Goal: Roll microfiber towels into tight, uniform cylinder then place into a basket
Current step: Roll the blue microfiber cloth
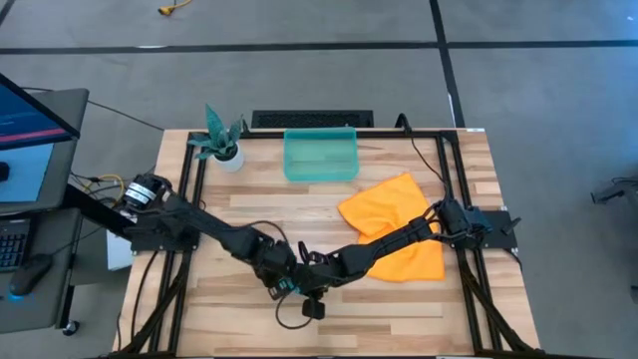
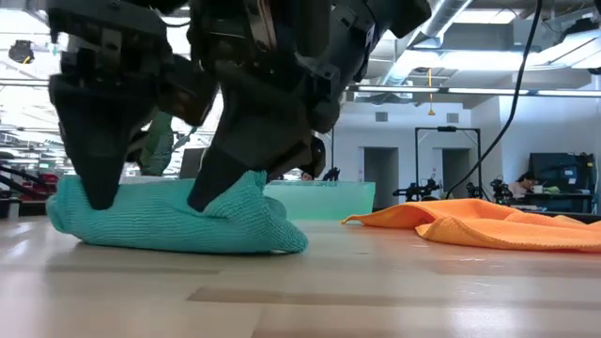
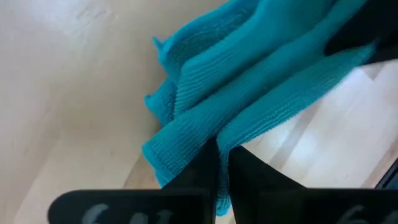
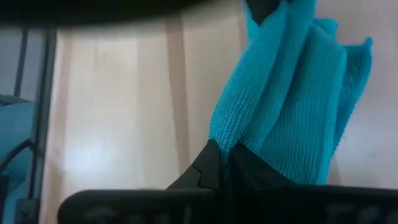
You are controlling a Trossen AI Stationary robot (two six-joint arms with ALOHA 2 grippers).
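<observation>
Two cloths lie on the wooden table [image 1: 329, 329]. One, the teal towel [image 2: 178, 218], sits bunched in a loose folded heap near the table's front edge, about midway across, under the two arms. Both grippers are down on it. In the left wrist view the left gripper [image 3: 222, 163] has its fingers pressed together on a fold of the teal cloth, a thin layer caught between them. In the right wrist view the right gripper [image 4: 225, 160] is likewise closed, pinching another edge of the same towel. From table height the two sets of dark fingers press into the top of the heap, one toward each end, and the cloth bulges out between and beside them.

To the right of that heap, apart from it, the orange towel [image 1: 394, 224] lies spread and rumpled on the right half of the table, with the right arm passing over it.

Behind both towels, at the table's back edge, stands the teal bin [image 1: 320, 156], with no cloth visible inside it. Just left of the bin is a small white pot with a plant [image 1: 221, 140].
</observation>
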